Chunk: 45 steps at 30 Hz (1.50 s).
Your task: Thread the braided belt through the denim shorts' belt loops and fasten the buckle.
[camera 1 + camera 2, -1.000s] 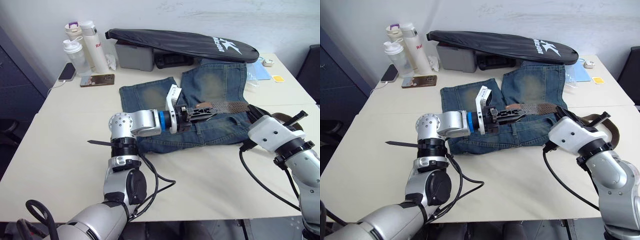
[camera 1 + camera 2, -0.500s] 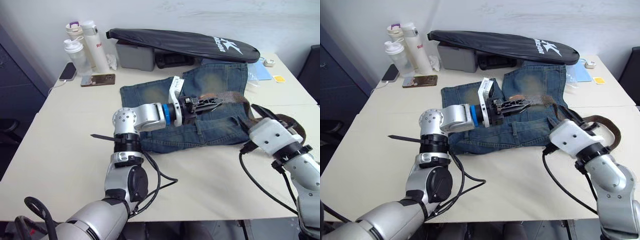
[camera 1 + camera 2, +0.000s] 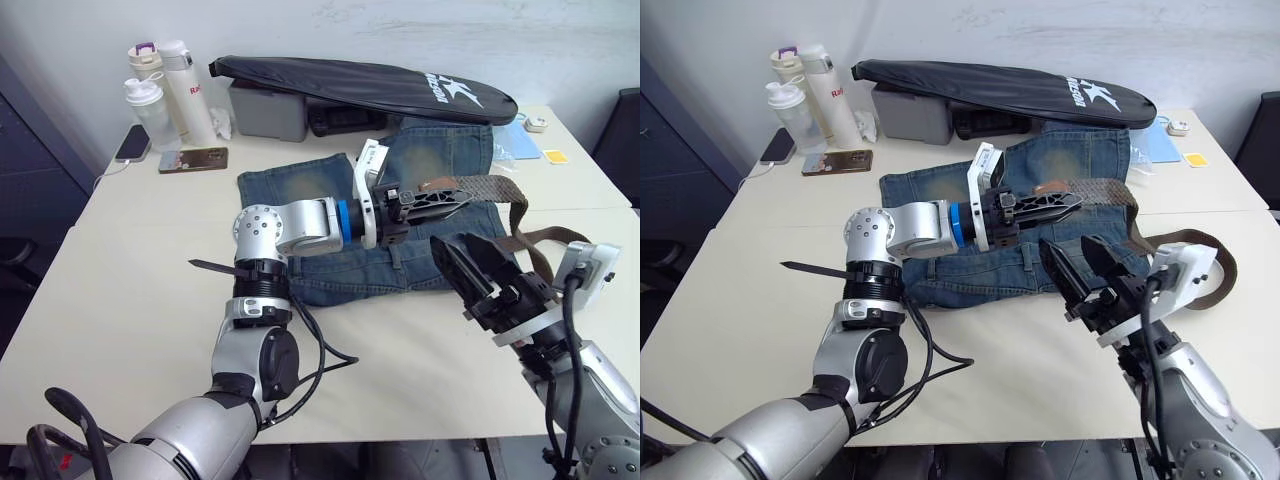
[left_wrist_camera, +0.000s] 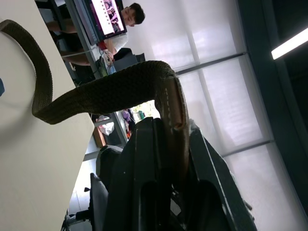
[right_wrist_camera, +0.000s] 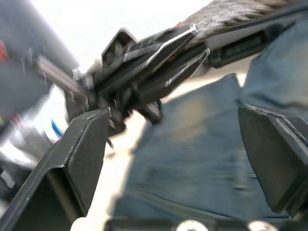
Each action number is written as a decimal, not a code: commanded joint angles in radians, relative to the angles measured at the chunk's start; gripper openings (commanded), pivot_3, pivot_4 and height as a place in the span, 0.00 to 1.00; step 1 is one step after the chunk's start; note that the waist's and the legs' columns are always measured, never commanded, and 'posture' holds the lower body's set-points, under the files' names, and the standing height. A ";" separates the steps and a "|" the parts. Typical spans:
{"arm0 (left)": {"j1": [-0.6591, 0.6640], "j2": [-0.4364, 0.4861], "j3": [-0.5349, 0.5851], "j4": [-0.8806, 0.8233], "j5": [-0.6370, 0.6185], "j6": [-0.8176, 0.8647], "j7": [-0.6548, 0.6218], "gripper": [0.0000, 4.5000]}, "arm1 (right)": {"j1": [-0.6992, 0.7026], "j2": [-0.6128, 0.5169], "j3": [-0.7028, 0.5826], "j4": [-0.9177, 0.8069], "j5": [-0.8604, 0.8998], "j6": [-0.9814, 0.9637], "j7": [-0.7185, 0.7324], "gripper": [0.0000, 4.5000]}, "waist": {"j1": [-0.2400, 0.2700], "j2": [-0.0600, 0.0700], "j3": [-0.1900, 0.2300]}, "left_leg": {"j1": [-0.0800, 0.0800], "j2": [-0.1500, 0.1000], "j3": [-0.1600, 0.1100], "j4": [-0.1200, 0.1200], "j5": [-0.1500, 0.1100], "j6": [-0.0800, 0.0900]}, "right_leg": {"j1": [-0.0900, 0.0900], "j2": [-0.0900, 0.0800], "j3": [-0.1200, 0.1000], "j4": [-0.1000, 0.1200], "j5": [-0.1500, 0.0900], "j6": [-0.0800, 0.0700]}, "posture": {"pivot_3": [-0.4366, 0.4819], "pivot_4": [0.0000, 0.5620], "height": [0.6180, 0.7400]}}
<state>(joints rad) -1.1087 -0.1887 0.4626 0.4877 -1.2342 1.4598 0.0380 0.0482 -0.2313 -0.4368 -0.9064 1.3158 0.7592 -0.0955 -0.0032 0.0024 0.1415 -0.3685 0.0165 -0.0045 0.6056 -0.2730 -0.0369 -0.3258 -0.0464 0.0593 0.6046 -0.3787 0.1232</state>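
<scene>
The denim shorts (image 3: 300, 185) lie flat on the table, waistband toward me. My left gripper (image 3: 455, 197) hovers over the waistband, shut on the tan-tipped end of the braided belt (image 3: 495, 187). From there the belt runs right and curls down in a loop on the table (image 3: 560, 237). The left wrist view shows the strap (image 4: 120, 91) pinched between the fingers. My right gripper (image 3: 452, 242) stands open just in front of the shorts, pointing up at the left gripper, with nothing between its fingers (image 5: 77, 159). I cannot make out the buckle.
A long black zipped bag (image 3: 360, 85) rests on a grey box (image 3: 265, 112) behind the shorts. Bottles (image 3: 180, 85) and two phones (image 3: 195, 160) sit at the far left. A person (image 4: 131, 12) is at a screen in the background.
My right gripper has opened, let go of the belt at the right, and swung in front of the shorts toward the left gripper. The left gripper carried the belt end up and right.
</scene>
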 commanded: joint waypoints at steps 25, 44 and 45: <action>0.025 0.068 -0.078 -0.058 0.037 -0.008 -0.117 0.00 | -0.194 0.098 0.078 0.182 0.294 -0.549 -0.271 0.94 | -0.001 0.002 -0.001 | -0.001 0.001 0.001 -0.005 0.002 0.001 | -0.002 0.001 0.000 0.001 0.000 0.000 | 0.48 0.27 1.00; 0.038 0.073 -0.110 -0.073 0.065 -0.007 -0.179 0.00 | -0.167 0.061 0.120 0.193 0.282 -0.548 -0.254 0.01 | -0.001 0.001 0.000 | -0.001 0.001 0.001 -0.008 0.003 0.000 | -0.003 0.001 0.000 -0.002 0.000 0.000 | 0.48 0.27 1.00; 0.039 0.075 -0.112 -0.076 0.066 -0.006 -0.183 0.00 | -0.167 0.061 0.120 0.193 0.282 -0.549 -0.253 0.01 | -0.001 0.001 0.000 | -0.001 0.001 0.001 -0.008 0.003 0.000 | -0.003 0.001 0.000 -0.002 0.000 0.000 | 0.48 0.27 1.00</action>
<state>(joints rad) -1.0630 -0.1137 0.3597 0.4461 -1.1650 1.4552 -0.1229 -0.1099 -0.1560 -0.3219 -0.6996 1.5953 0.2156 -0.3638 -0.0042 0.0034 0.1413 -0.3692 0.0178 -0.0037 0.5979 -0.2705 -0.0365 -0.3284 -0.0458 0.0593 0.6022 -0.3787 0.1233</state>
